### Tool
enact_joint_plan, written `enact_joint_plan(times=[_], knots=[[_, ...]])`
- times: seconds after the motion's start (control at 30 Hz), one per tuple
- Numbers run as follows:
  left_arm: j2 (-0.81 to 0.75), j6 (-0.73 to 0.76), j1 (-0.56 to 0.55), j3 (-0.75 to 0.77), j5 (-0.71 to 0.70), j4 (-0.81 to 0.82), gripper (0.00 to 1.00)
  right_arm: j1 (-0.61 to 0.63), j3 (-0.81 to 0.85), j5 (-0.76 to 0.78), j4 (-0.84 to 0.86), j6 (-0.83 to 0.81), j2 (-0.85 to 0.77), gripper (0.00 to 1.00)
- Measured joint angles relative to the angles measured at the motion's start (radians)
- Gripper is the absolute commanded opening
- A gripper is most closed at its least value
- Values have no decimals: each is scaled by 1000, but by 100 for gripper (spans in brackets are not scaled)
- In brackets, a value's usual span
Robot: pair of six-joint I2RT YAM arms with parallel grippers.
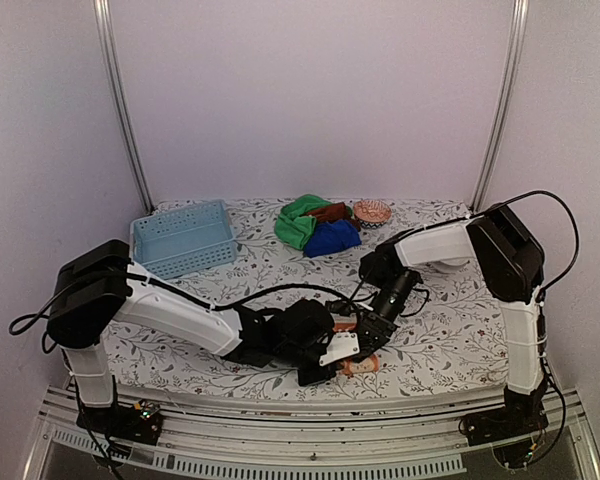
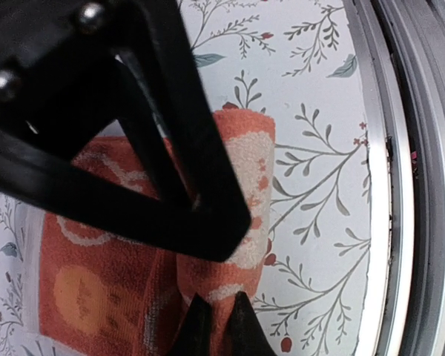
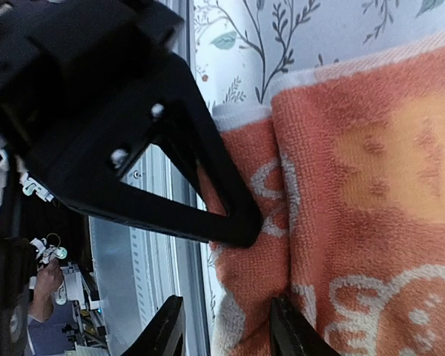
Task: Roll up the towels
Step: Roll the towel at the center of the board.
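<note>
The orange towel with cream pattern (image 1: 361, 366) lies at the table's near edge, partly rolled. In the left wrist view its roll (image 2: 241, 170) runs down to my left gripper (image 2: 219, 315), whose tips are pinched shut on the roll's end. In the right wrist view my right gripper (image 3: 226, 326) stands open astride the roll (image 3: 252, 267): one finger rests in the crease beside the flat part (image 3: 378, 178), the other hangs off the cloth. From above, both grippers, the left (image 1: 342, 352) and the right (image 1: 368, 335), meet over this towel. A green (image 1: 298, 222), a deep blue (image 1: 332, 238) and a rust-brown towel (image 1: 330, 211) lie heaped at the back.
A light blue slotted basket (image 1: 185, 237) stands at the back left. A small orange patterned bowl (image 1: 372, 211) sits beside the heap of towels. The table's metal front rail (image 2: 400, 185) runs close to the orange towel.
</note>
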Motion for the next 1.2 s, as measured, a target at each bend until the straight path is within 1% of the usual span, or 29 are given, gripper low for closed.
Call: enact_joint_plan(times=[0.13,0.2,0.27,0.43,0.63,0.73,0.83,0.97,1.1,1.2], knots=[[-1,-20,0,0,29,-2,2,-56,22,-4,2,-17,-27,33],[-4,-31,0,1,45,-8,2,-81,22,31,39,14,-43,28],[-11,-41,0,3,64,-22,2,-98,22,79,88,61,-43,25],[-22,-55,0,35,123,-85,2,-72,47,159,162,153,11,20],[-10,-86,2,82,188,-146,1,-13,99,203,188,217,30,21],[10,-127,13,84,216,-155,0,-7,101,201,200,233,29,27],[31,-171,30,84,262,-142,0,-28,97,192,199,235,9,31],[39,-237,71,81,337,-121,0,-119,86,181,200,227,-101,33],[38,-314,105,48,394,-69,0,-209,1,172,259,209,-340,34],[17,-389,136,-9,442,-6,0,-211,-112,160,309,174,-531,35]])
